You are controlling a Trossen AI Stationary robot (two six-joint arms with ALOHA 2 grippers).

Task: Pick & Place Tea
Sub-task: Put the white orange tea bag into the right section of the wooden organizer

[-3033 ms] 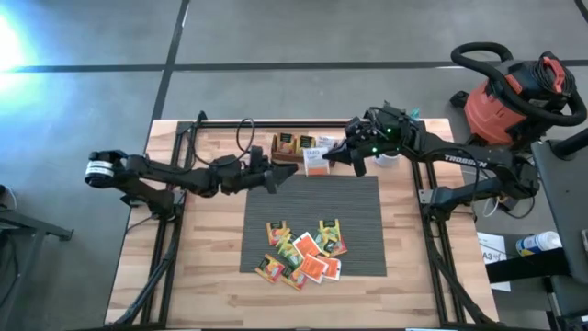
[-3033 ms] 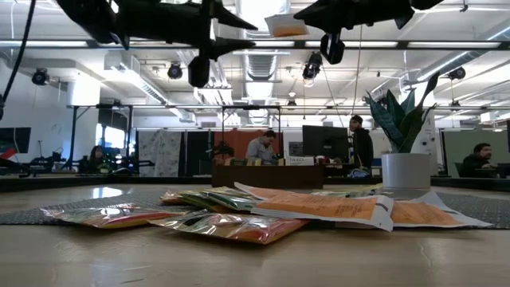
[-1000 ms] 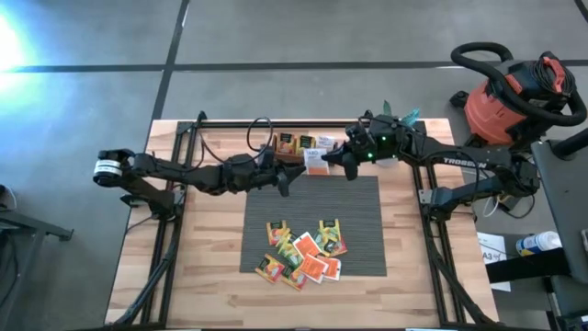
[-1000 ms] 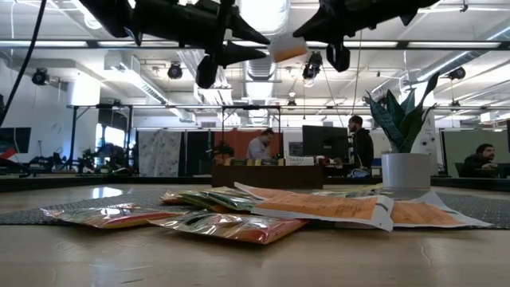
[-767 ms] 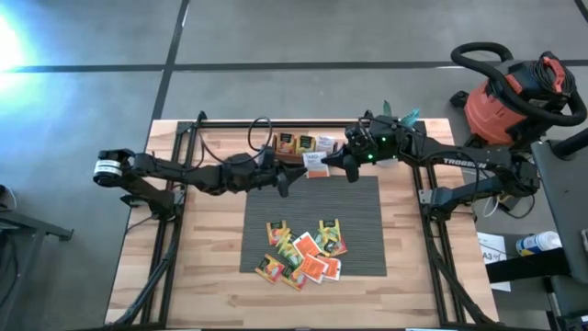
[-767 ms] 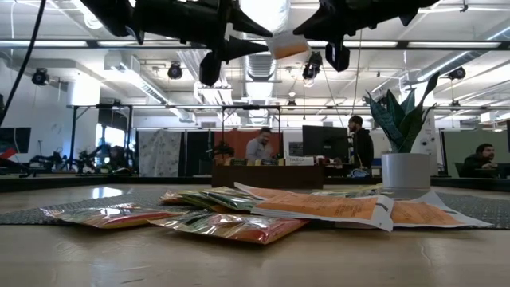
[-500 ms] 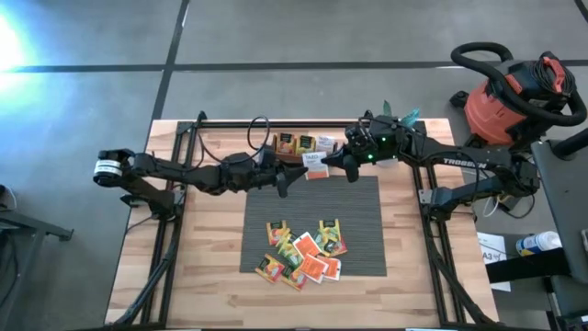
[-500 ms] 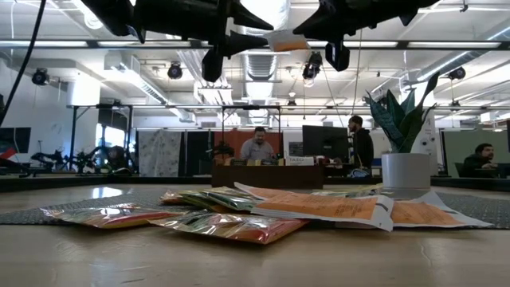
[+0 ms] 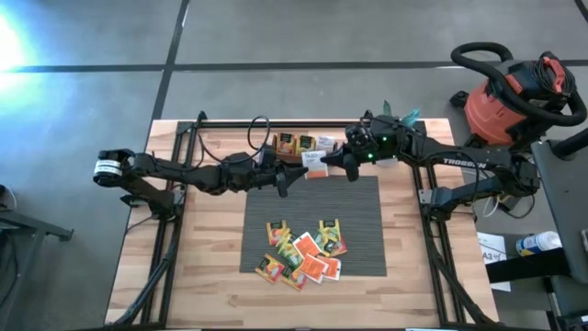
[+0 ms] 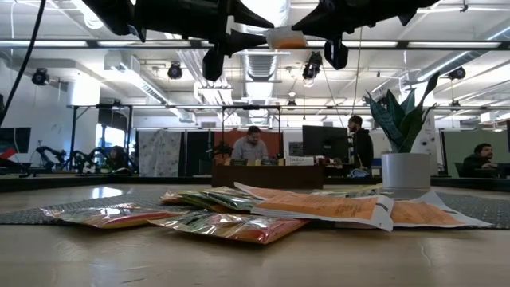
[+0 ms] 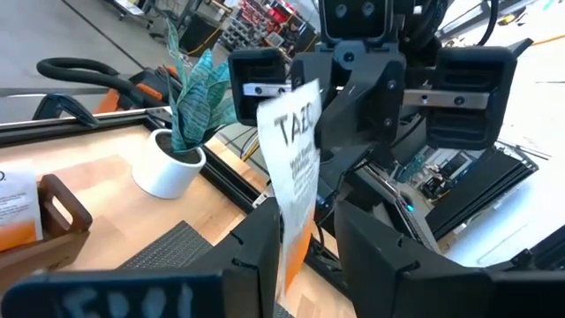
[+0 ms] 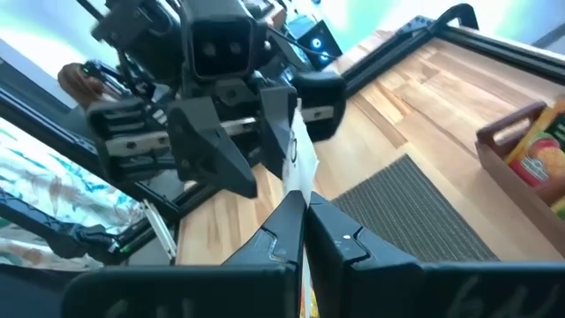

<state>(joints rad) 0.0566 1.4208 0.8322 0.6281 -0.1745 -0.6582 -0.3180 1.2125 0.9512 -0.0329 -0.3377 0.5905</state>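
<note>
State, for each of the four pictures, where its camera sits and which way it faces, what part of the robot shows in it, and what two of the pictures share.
High view: above, facing straight down on the table; both arms show.
Low view: at table-top height, facing across the tea bags into the room; arms overhead.
Left wrist view: on the left arm, facing the right gripper; own fingers below.
Right wrist view: on the right arm, facing the left gripper.
Shared: both wrist views show the white tea bag between the grippers.

Bright, even overhead light — a white glare patch [image 9: 7, 41] burns the floor in the high view. In the low view ceiling lamps [image 10: 263, 12] flare — arms [image 10: 167, 16] silhouetted, near surface [image 10: 255, 263] blurred.
</note>
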